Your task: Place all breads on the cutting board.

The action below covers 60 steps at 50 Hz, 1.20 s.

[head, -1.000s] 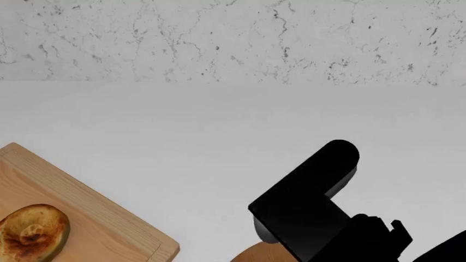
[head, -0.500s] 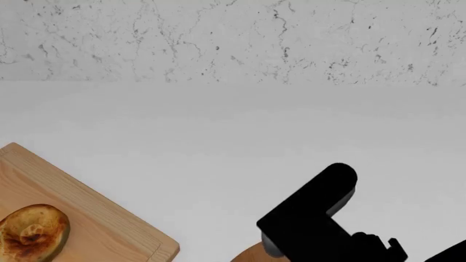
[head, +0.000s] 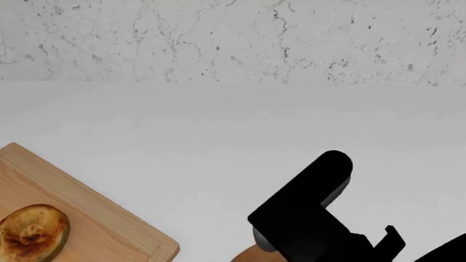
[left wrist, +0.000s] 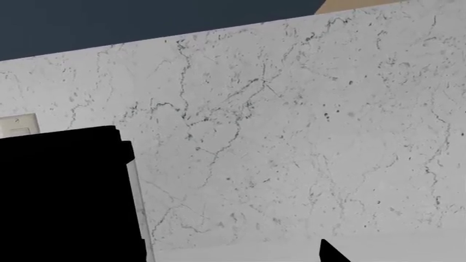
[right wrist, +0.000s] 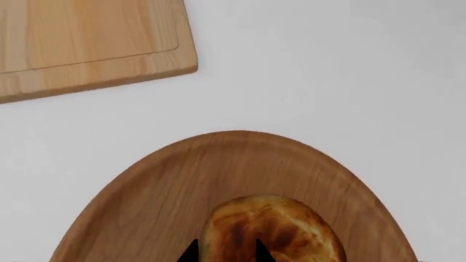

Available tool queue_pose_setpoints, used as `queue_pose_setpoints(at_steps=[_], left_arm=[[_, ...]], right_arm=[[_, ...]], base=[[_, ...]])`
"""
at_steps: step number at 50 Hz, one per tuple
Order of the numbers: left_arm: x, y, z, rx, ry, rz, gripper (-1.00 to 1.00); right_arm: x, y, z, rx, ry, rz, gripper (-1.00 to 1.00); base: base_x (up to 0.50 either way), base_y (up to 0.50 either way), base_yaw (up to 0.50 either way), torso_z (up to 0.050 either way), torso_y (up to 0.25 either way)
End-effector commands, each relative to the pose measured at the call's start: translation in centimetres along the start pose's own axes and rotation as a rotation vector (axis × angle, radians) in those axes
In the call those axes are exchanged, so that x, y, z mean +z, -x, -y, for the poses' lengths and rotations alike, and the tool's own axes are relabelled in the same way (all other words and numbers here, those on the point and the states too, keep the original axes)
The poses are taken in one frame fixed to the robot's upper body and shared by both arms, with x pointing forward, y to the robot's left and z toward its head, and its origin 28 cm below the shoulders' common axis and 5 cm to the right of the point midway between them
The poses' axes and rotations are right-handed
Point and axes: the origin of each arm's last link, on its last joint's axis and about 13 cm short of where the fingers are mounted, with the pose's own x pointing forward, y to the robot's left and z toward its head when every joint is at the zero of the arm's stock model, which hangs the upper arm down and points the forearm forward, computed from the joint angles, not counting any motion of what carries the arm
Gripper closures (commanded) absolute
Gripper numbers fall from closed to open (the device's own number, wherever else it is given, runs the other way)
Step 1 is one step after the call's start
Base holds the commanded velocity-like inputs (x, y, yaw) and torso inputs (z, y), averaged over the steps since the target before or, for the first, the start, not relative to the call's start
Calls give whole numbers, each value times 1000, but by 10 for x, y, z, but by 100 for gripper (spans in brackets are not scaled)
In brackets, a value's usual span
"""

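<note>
Progress check: one bread roll [head: 33, 232] lies on the cutting board [head: 95, 218], well away to the left of the right pincer in the head view; that part looks done

Second bread roll [right wrist: 273, 229] sits on the round brown wooden plate [right wrist: 182, 191], not on the board. In the right wrist view it lies directly under the right pincer [right wrist: 226, 252], whose two dark fingertips show at the frame edge over the roll's near side. The tips stand a little apart with the roll's crust between and below them; whether they press on it or only hover I cannot tell. The board's corner [right wrist: 95, 49] lies beyond the plate from this pincer, apart from the plate, with bare white surface [right wrist: 328, 82] between

Left wrist view: marbled wall [left wrist: 291, 136], a dark cabinet above, white counter and a black boxy object at left; left pincer's two fingertips at the bottom edge, wide apart

Judgement: roughly half done as far as visible. Remaining: grasp the roll on the plate, lift it, carry it over to the board. Any further rolls outside these views cannot be ruled out
</note>
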Motion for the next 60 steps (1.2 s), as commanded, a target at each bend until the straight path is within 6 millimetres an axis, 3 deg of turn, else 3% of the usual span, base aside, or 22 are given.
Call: queue_pose_setpoints(at_steps=[1,12,19,27,34,45,60], left_arm=[[0,0,-1,5,5,9,-100],[1,4,-3,17,10,17,-100],[0,1,-2,12,11,23,-100],[4,6,-3,25,1,21,-100],[10,13,-4,31,-6,21,-100],[22,26,-7,36,-9,22,-100],[20,26,-8,45,-12,15,-100]], right_arm=[[24,29,-13,-21,118,73,100],[40,45,-31,12,209,135,100],[53,46,-37,56,271,190,100],[81,5,-31,165,319,229,100],[95,-18,-29,228,337,237,100],[119,-43,-25,296,358,252,100],[141,-72,-41,420,376,281,100]], base=[[0,0,0,0,0],[0,0,0,0,0],[0,0,0,0,0],[0,0,0,0,0],[0,0,0,0,0],[0,0,0,0,0],[0,0,0,0,0]])
